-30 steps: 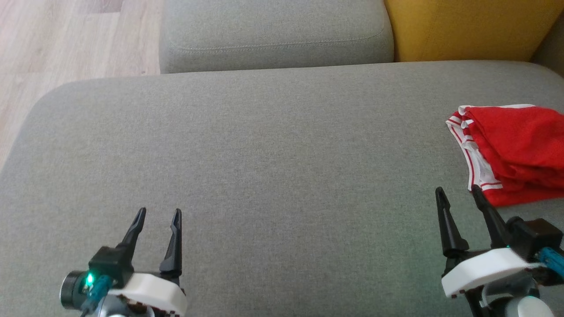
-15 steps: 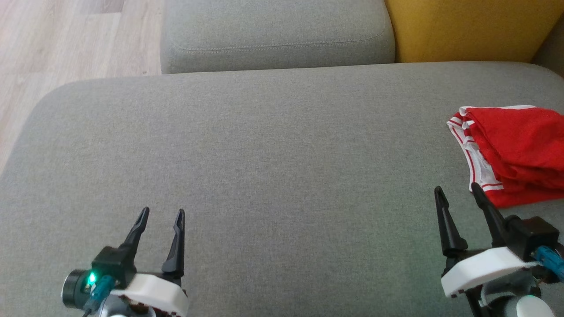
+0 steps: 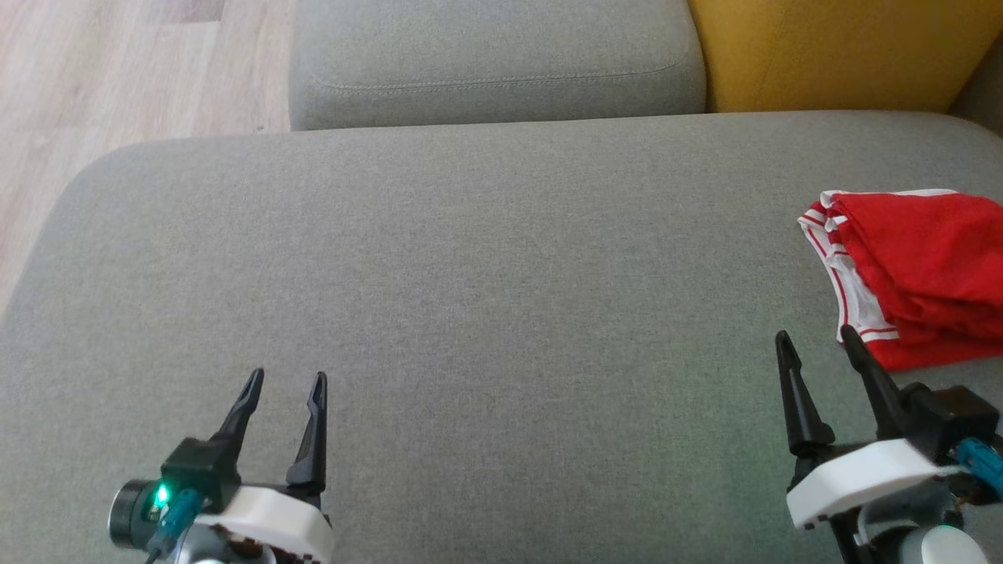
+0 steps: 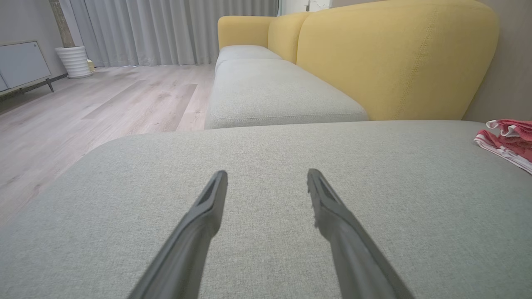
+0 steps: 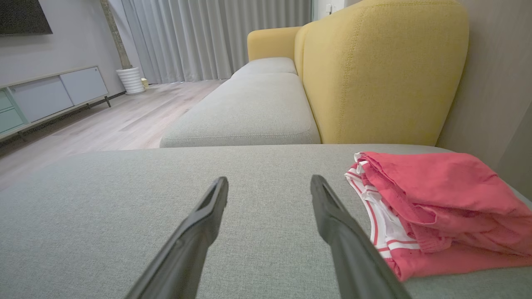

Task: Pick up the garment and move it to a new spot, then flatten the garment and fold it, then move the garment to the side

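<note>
A red garment (image 3: 917, 274) with white-striped trim lies folded in a heap at the right edge of the grey cushion (image 3: 470, 298). My right gripper (image 3: 815, 348) hovers open just in front and left of it, holding nothing. In the right wrist view the garment (image 5: 436, 207) lies right of my open fingers (image 5: 332, 216). My left gripper (image 3: 286, 384) stands open and empty at the lower left, far from the cloth. From the left wrist view the garment (image 4: 507, 143) shows at the far right edge, with the gripper (image 4: 268, 178) over bare cushion.
A second grey seat cushion (image 3: 494, 63) lies beyond, with a yellow backrest (image 3: 838, 51) at the upper right. Wooden floor (image 3: 117, 78) drops off past the cushion's left edge. A low cabinet (image 5: 50, 95) and a white pot (image 5: 132, 79) stand across the room.
The picture has shifted slightly right and down, a small camera move. The garment lies as before and both grippers stay open in much the same places.
</note>
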Robot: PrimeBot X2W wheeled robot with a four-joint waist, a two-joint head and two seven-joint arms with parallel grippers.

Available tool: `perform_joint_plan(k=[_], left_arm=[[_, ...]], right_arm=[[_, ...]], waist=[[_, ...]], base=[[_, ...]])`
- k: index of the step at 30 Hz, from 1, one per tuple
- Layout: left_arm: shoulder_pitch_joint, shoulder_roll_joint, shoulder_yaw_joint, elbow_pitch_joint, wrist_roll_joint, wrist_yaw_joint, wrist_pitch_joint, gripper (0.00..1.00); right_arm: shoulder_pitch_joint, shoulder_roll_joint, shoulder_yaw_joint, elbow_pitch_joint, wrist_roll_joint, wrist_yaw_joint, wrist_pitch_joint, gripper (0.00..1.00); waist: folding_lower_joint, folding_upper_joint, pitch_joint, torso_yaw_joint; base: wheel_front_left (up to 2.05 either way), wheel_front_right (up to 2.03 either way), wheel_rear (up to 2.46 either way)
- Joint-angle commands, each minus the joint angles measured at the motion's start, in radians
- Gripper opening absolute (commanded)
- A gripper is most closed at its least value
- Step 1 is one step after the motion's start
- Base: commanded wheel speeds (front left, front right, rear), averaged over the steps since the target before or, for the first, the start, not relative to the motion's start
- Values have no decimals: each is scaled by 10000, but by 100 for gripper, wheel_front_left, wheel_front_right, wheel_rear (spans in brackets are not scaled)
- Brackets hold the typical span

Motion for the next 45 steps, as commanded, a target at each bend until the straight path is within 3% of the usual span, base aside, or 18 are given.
perform_joint_plan(k=[1,6,7,45], left_arm=[[-472,181,297,-304,-59,67,-58,100],[-508,178,253,-297,-142,48,-49,100],[-8,12,-41,-1,-84,-5,-11,0],[-464,-322,820,698,-4162,-496,832,0]], right_arm=[[-219,-39,180,-342,75,-9,-40,100],[-195,-39,162,-328,116,-9,-28,100],[3,0,-19,6,71,0,0,0],[-568,-178,-38,1239,4424,-3,-116,0]], waist=[[0,-1,-3,14],[0,-1,-19,26],[0,-1,-18,27],[0,-1,34,-64]], base=[[0,0,0],[0,0,0],[0,0,0],[0,0,0]])
